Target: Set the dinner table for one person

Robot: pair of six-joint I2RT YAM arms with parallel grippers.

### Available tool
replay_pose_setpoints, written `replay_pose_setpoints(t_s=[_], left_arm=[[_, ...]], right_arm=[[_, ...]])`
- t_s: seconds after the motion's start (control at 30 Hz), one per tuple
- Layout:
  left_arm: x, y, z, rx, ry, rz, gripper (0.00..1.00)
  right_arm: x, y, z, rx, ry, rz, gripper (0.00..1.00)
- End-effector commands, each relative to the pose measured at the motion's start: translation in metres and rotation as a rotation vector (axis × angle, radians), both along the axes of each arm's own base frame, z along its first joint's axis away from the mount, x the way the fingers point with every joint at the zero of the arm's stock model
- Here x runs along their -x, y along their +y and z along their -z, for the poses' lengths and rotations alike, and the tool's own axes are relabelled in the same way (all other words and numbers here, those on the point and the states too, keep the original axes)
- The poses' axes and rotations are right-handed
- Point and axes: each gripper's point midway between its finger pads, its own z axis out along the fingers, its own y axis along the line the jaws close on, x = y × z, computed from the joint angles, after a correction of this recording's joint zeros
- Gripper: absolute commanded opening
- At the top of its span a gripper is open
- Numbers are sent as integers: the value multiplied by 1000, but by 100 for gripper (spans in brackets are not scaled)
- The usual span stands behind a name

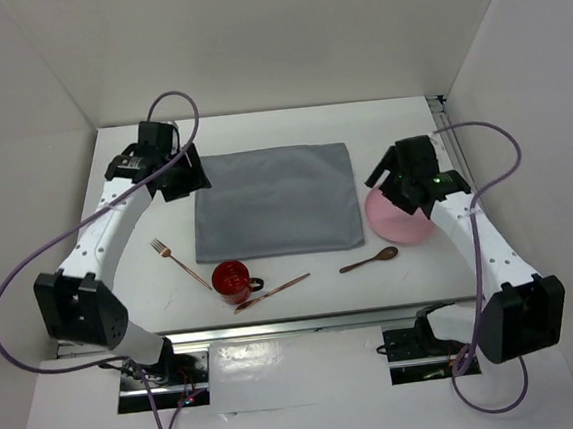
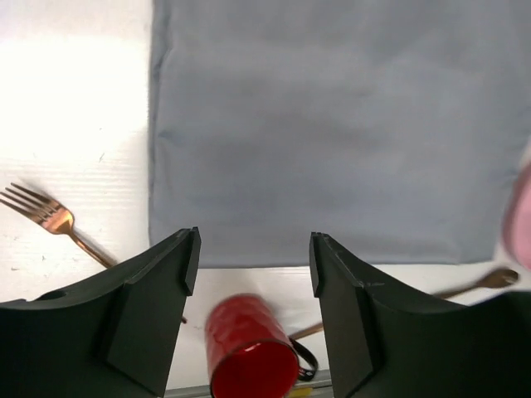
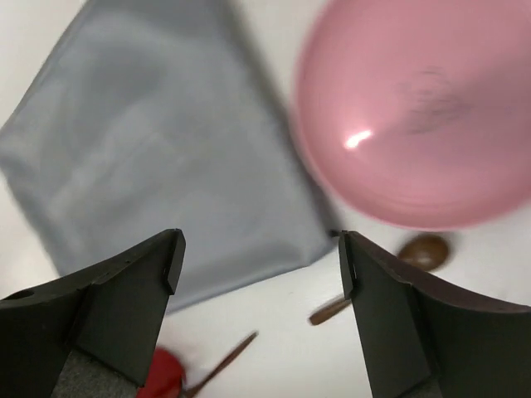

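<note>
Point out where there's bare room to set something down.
The placemat is bare on top, as is the table strip behind it. The near strip is crowded: fork, mug, knife, spoon. The plate fills the right side.

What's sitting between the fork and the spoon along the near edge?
In the top view, the red mug and a thin copper utensil lie between the fork and the spoon.

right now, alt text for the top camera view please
A grey placemat lies bare on a white table. Nearer the arms lie a fork, red mug, thin copper utensil and spoon; a pink plate sits right of the mat. Both grippers are open: the left gripper at the mat's left edge, the right gripper by the plate.
</note>
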Motion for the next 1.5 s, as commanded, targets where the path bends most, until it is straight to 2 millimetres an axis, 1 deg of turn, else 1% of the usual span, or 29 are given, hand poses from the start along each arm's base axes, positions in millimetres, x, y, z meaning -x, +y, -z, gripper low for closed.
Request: replay_pose_setpoints(t_s=[0.0,0.07,0.1,0.13,0.17,0.2,0.23,0.27,0.5,0.57,0.67,0.73,0.83,0.87,0.9,0.97,1.0,1.03,1.07,1.1,1.13,1.17,1.2,1.23,1.27,1.33,1.37,1.4,1.47], left_arm=[[16,0,-32,-34,-60,40,72],[23,-6,-43,-20,-84,59,73],[27,-11,-39,-13,-71,87,73],[29,-14,-44,-9,-86,96,75],[36,-19,-41,-1,-77,114,75],[37,-18,-37,-2,-68,114,75],[40,-22,-41,0,-80,125,75],[42,-21,-36,-3,-65,125,75],[50,-32,-28,-9,-56,171,77],[49,-30,-28,-17,-58,164,77],[49,-29,-28,-24,-59,159,77],[49,-29,-28,-25,-59,159,77],[50,-28,-27,-26,-50,159,77],[50,-28,-27,-26,-50,159,77],[50,-28,-27,-26,-50,159,77],[49,-29,-30,-25,-59,159,77],[48,-29,-34,-23,-68,159,77],[48,-29,-40,-28,-73,167,77],[48,-34,-45,-18,-85,183,77],[49,-32,-47,-33,-89,188,78],[46,-32,-54,-36,-108,196,78],[46,-30,-56,-44,-110,190,80],[46,-28,-59,-59,-115,189,80],[45,-28,-62,-57,-124,189,81],[47,-27,-64,-58,-119,189,81],[48,-27,-67,-57,-128,188,81],[50,-27,-61,-60,-113,189,81],[49,-27,-66,-56,-132,188,81],[49,-27,-66,-50,-131,181,81]], right_arm=[[46,-57,46,34,211,247,87],[60,-73,62,6,263,337,87],[67,-76,64,-5,268,364,87],[71,-77,68,-27,277,383,88],[74,-85,74,-41,267,423,88],[75,-86,77,-62,264,437,88],[75,-86,82,-73,266,442,88],[79,-90,91,-81,283,460,88],[62,-96,117,-107,289,487,88],[56,-95,126,-119,294,489,87],[56,-97,144,-126,351,523,85],[48,-98,147,-129,332,522,81],[44,-100,152,-127,333,536,70],[45,-100,155,-125,344,537,64],[45,-102,155,-121,341,552,49],[38,-107,147,-105,322,564,34],[34,-111,138,-94,285,574,29],[30,-119,129,-60,249,589,16],[24,-123,110,-52,184,591,10],[21,-127,101,-21,147,566,6],[11,-128,83,-16,86,547,1],[2,-131,64,13,17,502,0],[-4,-128,56,15,-5,468,0],[-10,-121,47,-6,-20,416,0],[-21,-117,30,-15,-55,374,0],[-33,-104,19,-33,-65,266,0],[-43,-92,5,-26,-89,222,0],[-43,-86,14,-18,-43,207,0],[-47,-72,7,-9,-51,174,0]])
